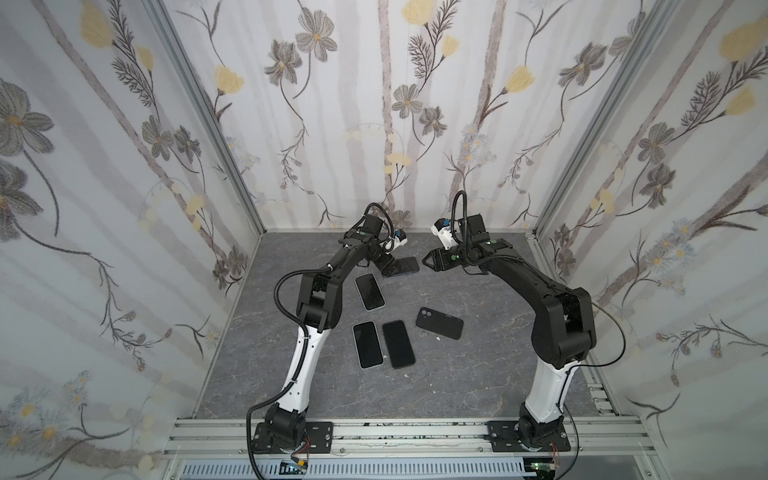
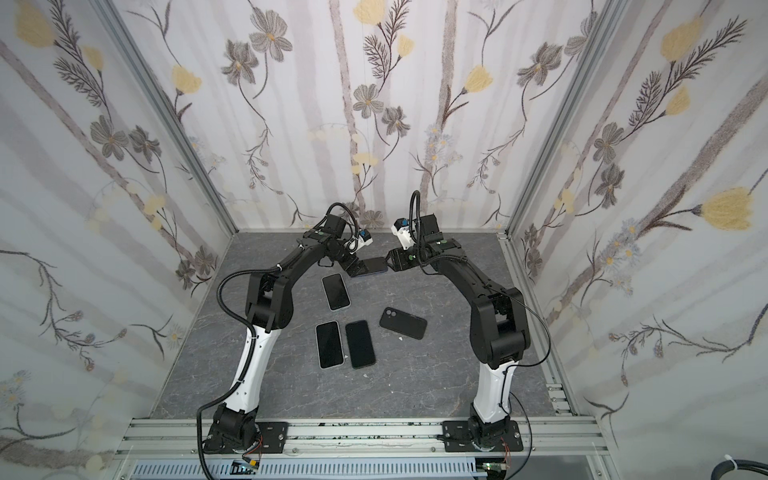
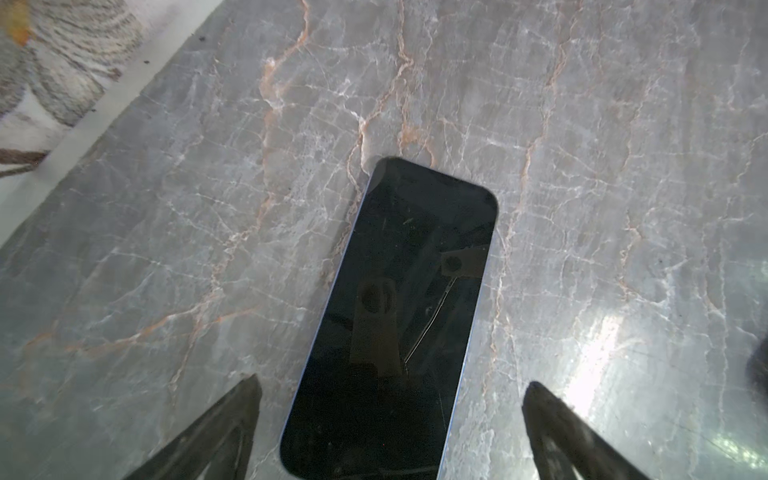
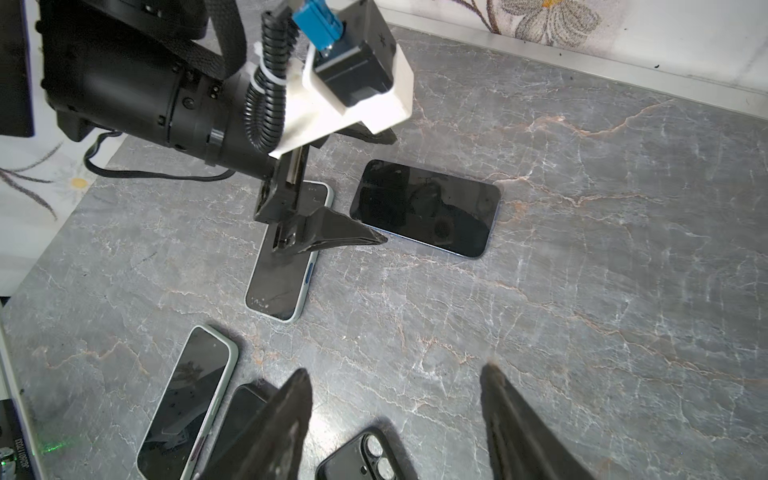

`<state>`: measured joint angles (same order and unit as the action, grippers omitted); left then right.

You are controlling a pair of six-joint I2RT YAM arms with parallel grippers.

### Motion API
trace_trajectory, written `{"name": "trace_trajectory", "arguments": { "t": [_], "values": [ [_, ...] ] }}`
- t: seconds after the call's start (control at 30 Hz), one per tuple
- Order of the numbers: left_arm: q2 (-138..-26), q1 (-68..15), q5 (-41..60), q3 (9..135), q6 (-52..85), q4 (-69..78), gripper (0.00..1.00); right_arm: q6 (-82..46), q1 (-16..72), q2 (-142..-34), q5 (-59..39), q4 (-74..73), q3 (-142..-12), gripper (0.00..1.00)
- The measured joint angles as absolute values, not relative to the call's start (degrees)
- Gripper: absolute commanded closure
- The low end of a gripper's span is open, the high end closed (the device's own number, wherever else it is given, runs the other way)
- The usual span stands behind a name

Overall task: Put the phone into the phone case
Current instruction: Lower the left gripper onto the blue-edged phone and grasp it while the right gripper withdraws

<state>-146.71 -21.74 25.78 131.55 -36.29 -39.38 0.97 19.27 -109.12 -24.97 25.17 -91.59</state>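
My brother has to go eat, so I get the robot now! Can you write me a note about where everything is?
Left gripper: open, low over the far phone, one finger on each side, not gripping.
Right gripper: open, empty, above the table.
Case: back up, on the right arm's side, apart from every phone.
Other phones: flat, screens up.
Done: nothing yet.
Left: grab the far phone and fit it into the case.

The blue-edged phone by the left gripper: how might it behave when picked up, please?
The blue-edged phone looks like a stiff slab, so it probably won't flex. It lies flat on the glossy marble-look tabletop, so it may slide rather than lift. Its glass face is glossy, so the open left gripper could slip unless it clamps the edges.
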Motion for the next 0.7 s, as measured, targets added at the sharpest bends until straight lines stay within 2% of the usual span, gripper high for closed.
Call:
{"name": "trace_trajectory", "arguments": {
  "t": [0.3, 0.47, 0.7],
  "values": [
    [-150.3, -22.3, 24.8, 133.9, -38.6, -39.4, 0.05, 1.6, 19.3, -110.2, -25.0, 25.5, -92.1, 0.35],
    [-152.0, -22.6, 23.4, 136.0, -39.8, -39.5, 0.12, 1.8, 19.3, -110.4, -24.9, 25.9, -92.8, 0.35],
    [-152.9, -23.0, 23.6, 137.4, -42.2, -42.0, 0.27, 2.5, 19.3, -111.0, -24.2, 27.2, -94.0, 0.35]
  ]
}}
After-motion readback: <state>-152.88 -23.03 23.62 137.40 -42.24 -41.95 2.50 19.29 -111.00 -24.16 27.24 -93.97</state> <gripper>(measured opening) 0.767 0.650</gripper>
